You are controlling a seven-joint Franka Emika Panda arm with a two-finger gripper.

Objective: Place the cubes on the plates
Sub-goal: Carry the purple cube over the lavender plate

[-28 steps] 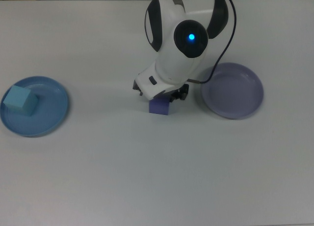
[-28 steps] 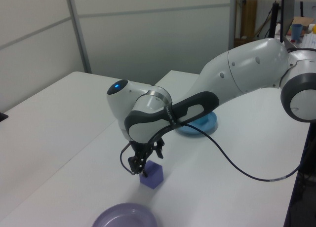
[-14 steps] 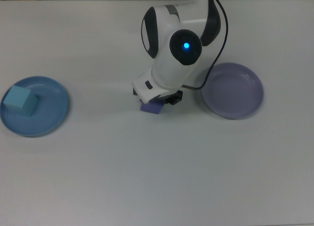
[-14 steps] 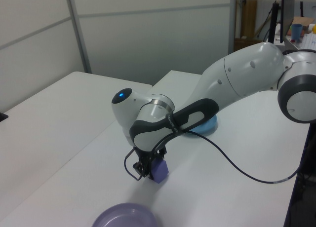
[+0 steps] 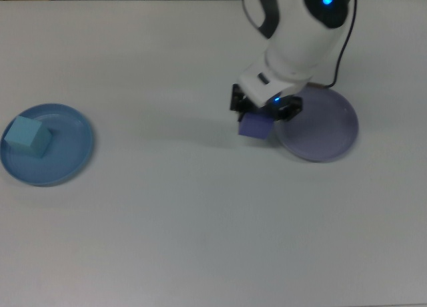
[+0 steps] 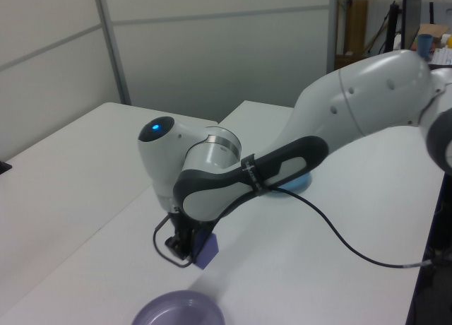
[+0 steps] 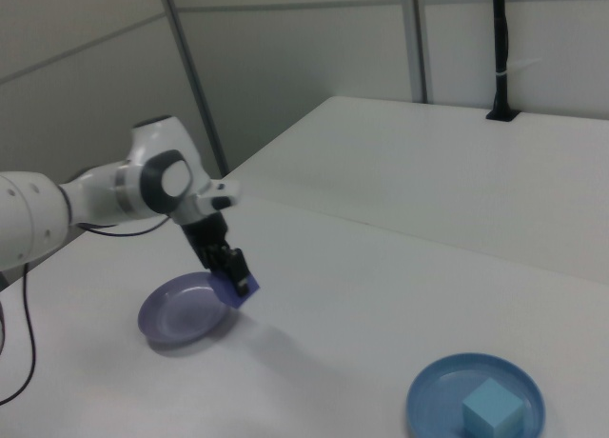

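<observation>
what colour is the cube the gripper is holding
Indigo blue-purple; the cube in the gripper shows best in the top view.

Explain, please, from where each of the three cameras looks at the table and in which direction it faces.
Top view: sits overhead, looks straight down at the table; shows the arm's wrist and the pincer holding the indigo cube beside the lavender plate.
Left view: stands at the lavender plate's end, looks along the table; part of the arm shows.
Right view: stands at the blue plate's end, looks toward the arm.
Top and right views share the cyan cube on the blue plate.
</observation>
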